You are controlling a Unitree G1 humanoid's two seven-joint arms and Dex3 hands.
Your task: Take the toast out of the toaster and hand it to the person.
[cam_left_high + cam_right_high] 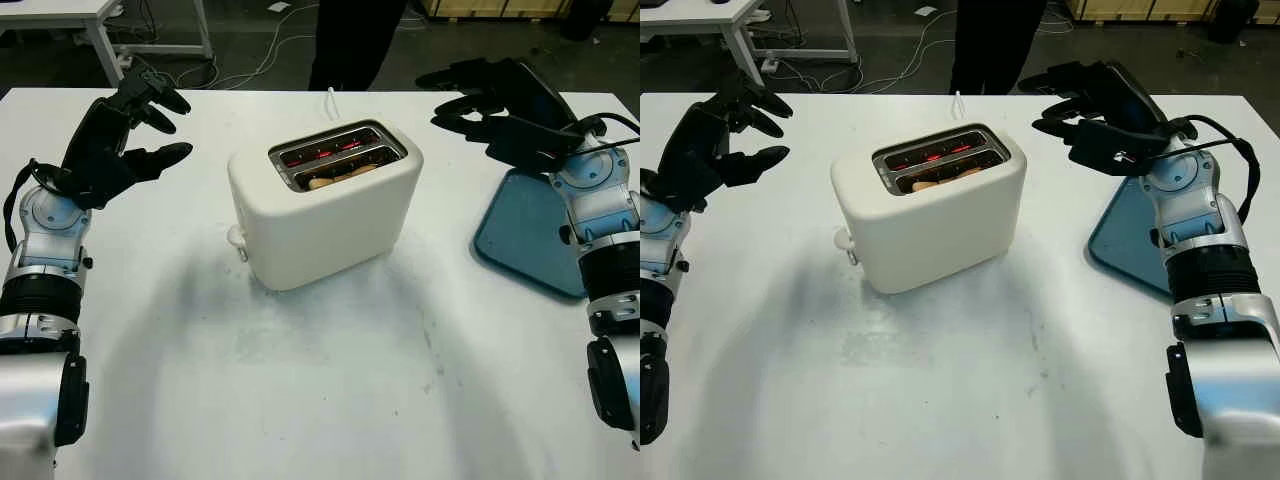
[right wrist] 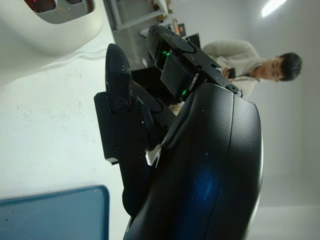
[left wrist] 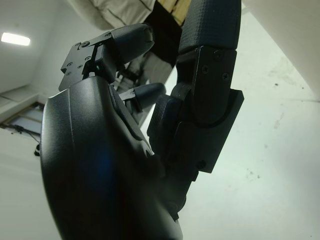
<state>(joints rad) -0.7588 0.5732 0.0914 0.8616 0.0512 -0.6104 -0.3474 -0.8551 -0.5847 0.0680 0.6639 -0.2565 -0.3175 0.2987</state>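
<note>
We see the left robot hand (image 1: 130,130) open and holding nothing, up in the air left of the white toaster (image 1: 325,205). The right robot hand (image 1: 495,110) is open too, above the blue tray (image 1: 525,235). The toast (image 1: 335,178) sits in the toaster's front slot, mid-worktop (image 1: 330,390). A person (image 1: 355,40) stands behind the far edge.

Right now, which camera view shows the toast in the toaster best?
The left eye view: it looks down into the toaster, where the toast sits low in the nearer slot. The right eye view shows the same from slightly aside. The right wrist view catches just a corner of the toaster's top; the left wrist view shows a white edge.
</note>
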